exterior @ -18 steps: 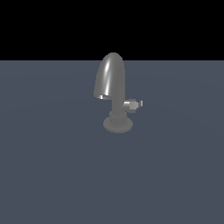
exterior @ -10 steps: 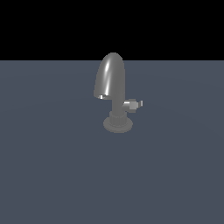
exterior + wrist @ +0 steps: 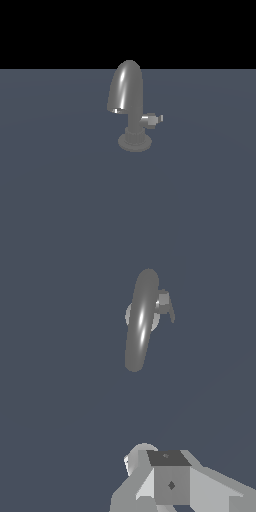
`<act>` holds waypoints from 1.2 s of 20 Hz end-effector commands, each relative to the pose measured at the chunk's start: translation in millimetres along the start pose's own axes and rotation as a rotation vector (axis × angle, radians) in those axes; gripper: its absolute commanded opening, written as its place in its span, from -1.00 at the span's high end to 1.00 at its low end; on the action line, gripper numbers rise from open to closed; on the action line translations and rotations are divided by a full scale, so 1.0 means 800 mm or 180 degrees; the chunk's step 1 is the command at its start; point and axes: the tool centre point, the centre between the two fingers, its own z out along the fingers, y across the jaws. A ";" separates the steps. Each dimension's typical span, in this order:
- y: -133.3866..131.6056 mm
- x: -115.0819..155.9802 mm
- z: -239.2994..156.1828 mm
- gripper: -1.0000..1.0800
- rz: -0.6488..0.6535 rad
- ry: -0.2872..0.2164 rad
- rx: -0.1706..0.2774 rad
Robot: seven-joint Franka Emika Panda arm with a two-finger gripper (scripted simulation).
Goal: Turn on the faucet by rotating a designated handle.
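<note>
You have the faucet [image 3: 131, 107] standing upright on the flat slate-grey surface [image 3: 60, 200], and everything else can be placed from it. Its tall bullet-shaped hooded spout [image 3: 126, 87] rises above a short ribbed neck [image 3: 134, 131], which sits on a round disc base [image 3: 134, 143] resting on that surface; the open mouth of the hood faces down toward the exterior view's left and catches a bright glint at its lower edge. The handle [image 3: 153, 119] is a small flat silver-grey tab on a short stub that juts sideways from the neck, just under the hood and above the base, pointing toward the exterior view's right. From the wrist camera you look down on the faucet [image 3: 141, 318]: the spout reads as a long glossy oval with a white highlight along it, and the handle [image 3: 166, 304] shows as a small tab pressed close against its side, near the end where the base peeks out beneath. The gripper [image 3: 165, 481] appears only in the wrist view, as pale blocky housing well apart from the faucet and touching nothing. Its fingertips are outside the picture, so you cannot tell whether they are spread or pressed together.
</note>
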 end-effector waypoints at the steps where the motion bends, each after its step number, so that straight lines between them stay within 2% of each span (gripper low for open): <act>1: -0.003 0.013 -0.001 1.00 0.0101 -0.0101 0.0054; 13: -0.011 0.091 0.002 1.00 0.0713 -0.0709 0.0385; 24: -0.005 0.166 0.018 1.00 0.1317 -0.1309 0.0713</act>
